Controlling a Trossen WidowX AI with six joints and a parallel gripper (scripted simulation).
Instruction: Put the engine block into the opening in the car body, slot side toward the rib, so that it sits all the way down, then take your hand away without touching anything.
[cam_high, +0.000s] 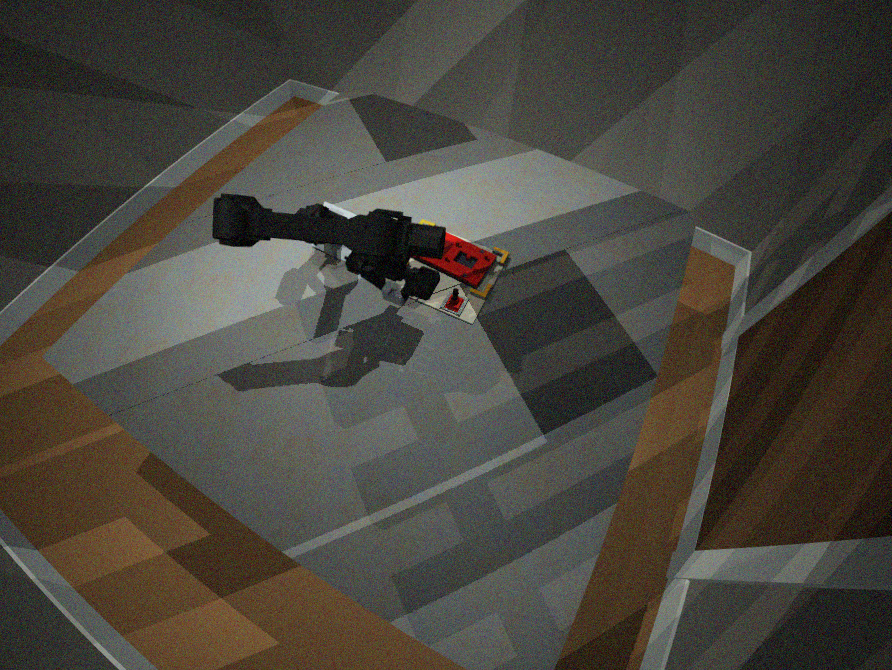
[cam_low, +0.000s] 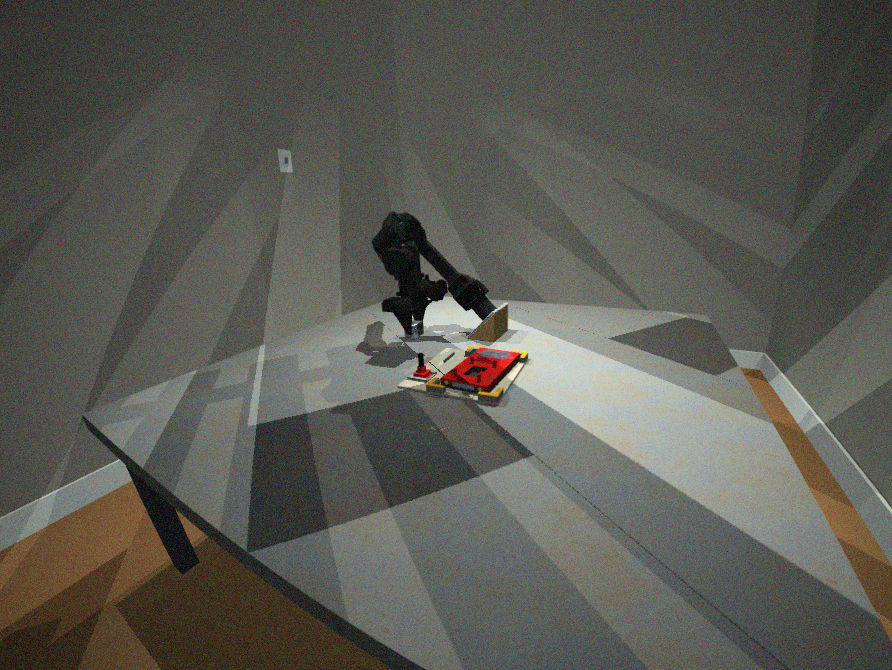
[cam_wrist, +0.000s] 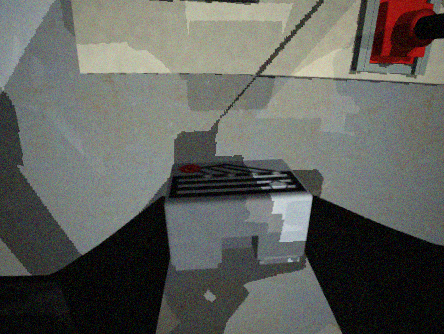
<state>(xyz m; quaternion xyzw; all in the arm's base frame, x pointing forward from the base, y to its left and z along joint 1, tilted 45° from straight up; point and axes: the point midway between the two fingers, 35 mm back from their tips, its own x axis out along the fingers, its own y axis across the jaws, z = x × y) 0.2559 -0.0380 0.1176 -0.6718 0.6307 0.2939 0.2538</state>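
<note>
Silver-grey engine block (cam_wrist: 237, 220) with black stripes and red spot, red car body (cam_high: 481, 270) (cam_low: 497, 360)

Here's the claw (cam_high: 394, 289) (cam_low: 412, 333) (cam_wrist: 232, 202) gripping the pale block (cam_high: 391, 292) (cam_low: 414, 328) (cam_wrist: 200, 220), red car body (cam_high: 484, 267) (cam_low: 499, 363) near it, red-based peg (cam_high: 455, 299) (cam_low: 421, 369) (cam_wrist: 400, 37) near it too!

PASSAGE: above cream board (cam_high: 466, 313) (cam_low: 412, 384) (cam_wrist: 125, 57), between gripper (cam_high: 395, 289) (cam_low: 413, 333) (cam_wrist: 232, 202) and red car body (cam_high: 479, 272) (cam_low: 502, 362) | LOW OBSTACLE: upright black-handled red piece (cam_high: 453, 302) (cam_low: 421, 370) (cam_wrist: 395, 42), on board beside car body | AT OPENING: short black pegs around | EDGES: yellow corner brackets (cam_high: 481, 291) (cam_low: 491, 394) | BEHIND: wedge-shaped block (cam_low: 493, 325) near arm base, well apart from opening
</note>
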